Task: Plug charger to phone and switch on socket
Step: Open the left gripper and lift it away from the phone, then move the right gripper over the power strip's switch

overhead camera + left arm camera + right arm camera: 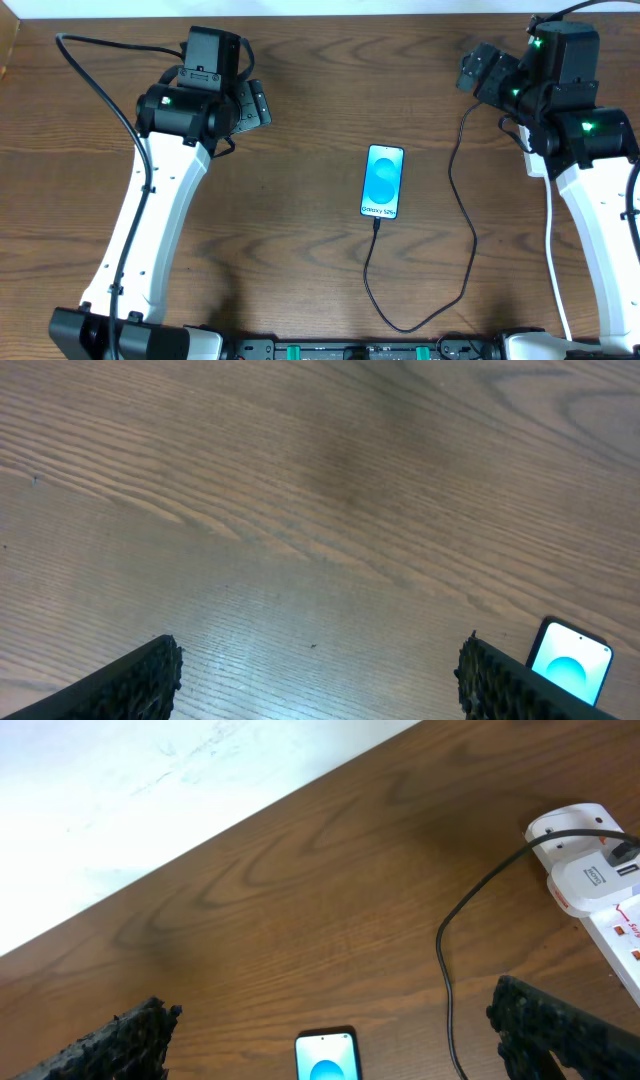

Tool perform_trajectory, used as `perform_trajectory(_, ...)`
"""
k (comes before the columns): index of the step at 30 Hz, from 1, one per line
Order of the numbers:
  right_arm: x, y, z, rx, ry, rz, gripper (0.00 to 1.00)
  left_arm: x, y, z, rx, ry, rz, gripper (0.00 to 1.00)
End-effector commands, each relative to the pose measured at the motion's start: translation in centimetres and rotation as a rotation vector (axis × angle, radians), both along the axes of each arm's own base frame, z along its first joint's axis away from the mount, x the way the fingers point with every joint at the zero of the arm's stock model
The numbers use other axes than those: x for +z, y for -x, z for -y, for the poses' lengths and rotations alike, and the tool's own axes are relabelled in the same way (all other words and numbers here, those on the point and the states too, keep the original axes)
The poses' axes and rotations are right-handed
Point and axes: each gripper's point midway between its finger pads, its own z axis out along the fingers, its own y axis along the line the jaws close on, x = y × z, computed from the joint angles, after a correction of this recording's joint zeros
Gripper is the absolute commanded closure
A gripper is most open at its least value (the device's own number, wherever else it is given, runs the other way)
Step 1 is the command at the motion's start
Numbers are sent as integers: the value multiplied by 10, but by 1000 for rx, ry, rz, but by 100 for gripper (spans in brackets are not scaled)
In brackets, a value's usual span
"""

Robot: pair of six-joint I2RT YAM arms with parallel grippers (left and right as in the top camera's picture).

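Observation:
The phone (383,181) lies flat mid-table, its blue screen lit. The charger (462,210), a thin black cable, meets the phone's near end, loops toward the front edge and runs back up to the right. The socket (600,885) is a white strip with a white plug in its end; in the overhead view only a sliver of the socket (532,163) shows under the right arm. My left gripper (255,105) hangs open over bare wood, left of the phone (570,660). My right gripper (480,70) is open too, with the phone (327,1058) off to the left of its fingers.
A white lead (553,250) runs along the right arm toward the front edge. The pale far table edge (150,780) shows in the right wrist view. Black arm cables (100,80) arc at the left.

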Motion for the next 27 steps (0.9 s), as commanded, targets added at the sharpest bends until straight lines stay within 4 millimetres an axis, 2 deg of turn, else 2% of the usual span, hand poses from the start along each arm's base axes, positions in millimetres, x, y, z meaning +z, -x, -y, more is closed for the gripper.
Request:
perform_trajectory(1,1,-2,1,0,20,5,1,6,2,-3,0,-16,14,12)
perform_trajectory(5,7,-4,3,93,138,42,1,6,2,-3,0,-16,14,12)
perform_trajectory(10,26,-2,25,92,150,49,1,6,2,-3,-1,-16,14,12)
perform_trajectory(13,46,0,46,96,149,57,1,6,2,-3,0,-16,14,12)
perform_trajectory(15,57,2,69,71,163,45,1,6,2,-3,0,-16,14,12)
perform_trajectory(18,63,5,98,44,206,4,1,6,2,-3,0,-16,14,12)
perform_trajectory(20,62,7,117,30,217,-39,1,6,2,-3,0,-16,14,12)
perform_trajectory(22,50,3,141,68,202,-118,1,6,2,-3,0,-16,14,12)
perform_trajectory(27,15,-13,156,182,131,-186,1,6,2,-3,0,-16,14,12)
